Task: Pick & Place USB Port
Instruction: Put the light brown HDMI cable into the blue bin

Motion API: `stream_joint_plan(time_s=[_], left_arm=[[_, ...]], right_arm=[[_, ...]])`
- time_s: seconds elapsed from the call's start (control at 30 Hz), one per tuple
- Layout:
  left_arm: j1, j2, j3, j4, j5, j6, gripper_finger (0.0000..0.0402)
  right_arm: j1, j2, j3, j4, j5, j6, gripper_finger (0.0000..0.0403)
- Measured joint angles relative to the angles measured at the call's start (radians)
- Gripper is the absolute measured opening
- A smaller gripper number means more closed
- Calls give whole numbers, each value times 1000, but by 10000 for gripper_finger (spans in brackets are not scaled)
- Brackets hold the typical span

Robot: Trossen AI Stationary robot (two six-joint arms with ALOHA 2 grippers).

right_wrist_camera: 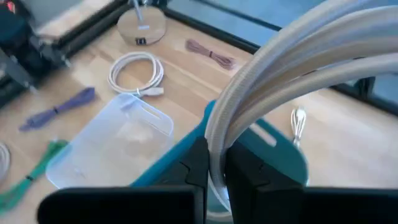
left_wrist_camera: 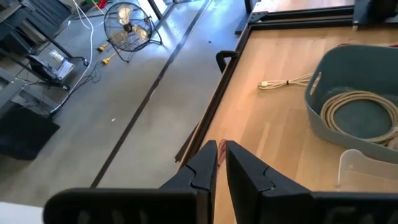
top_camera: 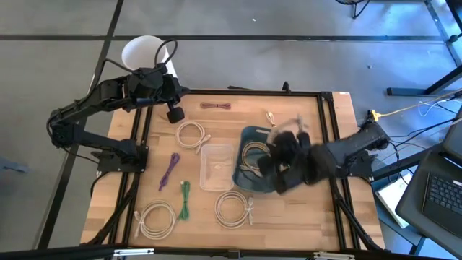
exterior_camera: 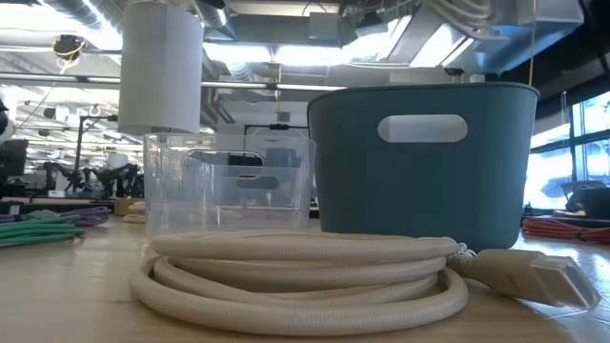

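A cream coiled USB cable [right_wrist_camera: 280, 68] is in my right gripper [right_wrist_camera: 216, 169], which is shut on it above the teal bin [top_camera: 249, 177]. Another cream coil [left_wrist_camera: 357, 115] lies on the bin's floor. A clear plastic container [top_camera: 216, 167] stands just left of the bin. More coils lie flat on the table: white ones [top_camera: 191, 134], [top_camera: 157, 218], [top_camera: 234, 209], a purple one [top_camera: 170, 169] and a green one [top_camera: 185, 199]. My left gripper [left_wrist_camera: 218, 149] hovers shut and empty over the table's far left part. My right gripper pinches several strands of the cream coil [right_wrist_camera: 219, 134] side by side between its two fingers. The fingers slant down toward the bin and lie across the strands. The coil arcs away beyond the fingertips, lifted clear above the teal bin [right_wrist_camera: 180, 162].
A brown cable [top_camera: 215, 106] and a small loose cable [top_camera: 271, 118] lie near the far edge. A white cylinder [top_camera: 144, 52] stands beyond the far left corner. Black frame rails [top_camera: 326, 137] run along the table's sides. Bare wood shows at the near right [top_camera: 303, 217].
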Motion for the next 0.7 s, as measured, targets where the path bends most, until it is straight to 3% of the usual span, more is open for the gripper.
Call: stream_joint_plan(time_s=[0.17,0.33,0.53,0.7], left_arm=[[0,0,0,-1,2,0,26],[0,0,0,-2,25,1,26],[0,0,0,-7,30,-5,24],[0,0,0,-7,48,-14,23]], right_arm=[[-177,-1,19,109,-280,-369,28],[-312,0,-16,246,-590,-589,28],[-381,0,-97,274,-709,-615,28],[-389,0,-243,401,-849,-593,28]])
